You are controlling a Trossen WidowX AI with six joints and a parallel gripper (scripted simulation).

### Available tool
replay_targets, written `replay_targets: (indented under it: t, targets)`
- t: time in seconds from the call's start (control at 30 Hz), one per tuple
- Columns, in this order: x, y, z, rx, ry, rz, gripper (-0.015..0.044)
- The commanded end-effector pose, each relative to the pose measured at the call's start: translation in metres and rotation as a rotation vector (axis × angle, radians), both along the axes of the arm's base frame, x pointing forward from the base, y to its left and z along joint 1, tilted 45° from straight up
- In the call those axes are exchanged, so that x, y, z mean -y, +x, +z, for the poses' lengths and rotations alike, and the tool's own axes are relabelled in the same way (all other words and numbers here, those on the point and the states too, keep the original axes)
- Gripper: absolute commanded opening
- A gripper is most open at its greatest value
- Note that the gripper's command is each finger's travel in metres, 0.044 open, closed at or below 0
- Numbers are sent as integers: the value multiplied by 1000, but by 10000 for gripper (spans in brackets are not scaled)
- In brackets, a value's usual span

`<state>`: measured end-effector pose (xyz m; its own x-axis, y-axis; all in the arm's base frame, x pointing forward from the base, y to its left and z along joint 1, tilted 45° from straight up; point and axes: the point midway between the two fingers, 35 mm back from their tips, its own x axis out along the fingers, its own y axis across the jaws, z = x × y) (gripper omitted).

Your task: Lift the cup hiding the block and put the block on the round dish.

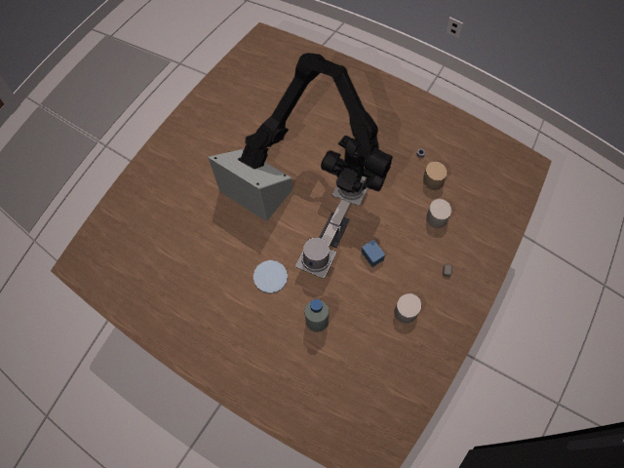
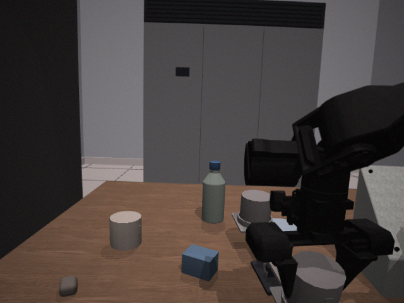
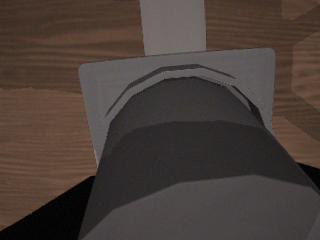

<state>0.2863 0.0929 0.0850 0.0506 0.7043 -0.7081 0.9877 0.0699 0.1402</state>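
My gripper (image 2: 317, 288) (image 3: 187, 177) is shut on the grey cup (image 2: 314, 280) (image 3: 195, 152) at the balance end nearer the arm. This cup still sits in the ring of its end plate (image 3: 92, 95); the arm mostly hides it in the top view. The identical far cup (image 1: 316, 253) (image 2: 255, 207) stands upright on the other end of the balance (image 1: 338, 214) (image 3: 173, 27). The round pale-blue dish (image 1: 270, 276) (image 2: 283, 225) lies beside the far cup and carries nothing. No block is visible; anything under either cup is hidden.
A green bottle (image 1: 317, 317) (image 2: 213, 199) stands near the far cup. A blue box (image 1: 373, 253) (image 2: 199, 261) lies beside the balance. White cylinders (image 1: 439, 213) (image 1: 408, 307), a tan cylinder (image 1: 435, 175) and a grey stone (image 1: 448, 270) (image 2: 68, 285) are farther out. A grey wedge-shaped block (image 1: 247, 183) is under the arm's base.
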Motion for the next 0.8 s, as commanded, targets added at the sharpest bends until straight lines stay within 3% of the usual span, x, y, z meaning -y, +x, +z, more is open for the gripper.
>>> replay_targets:
  t: [0.0, 0.77]
  targets:
    - [6, 3, 4, 7, -5, -4, 0]
    - [27, 4, 23, 6, -11, -5, 0]
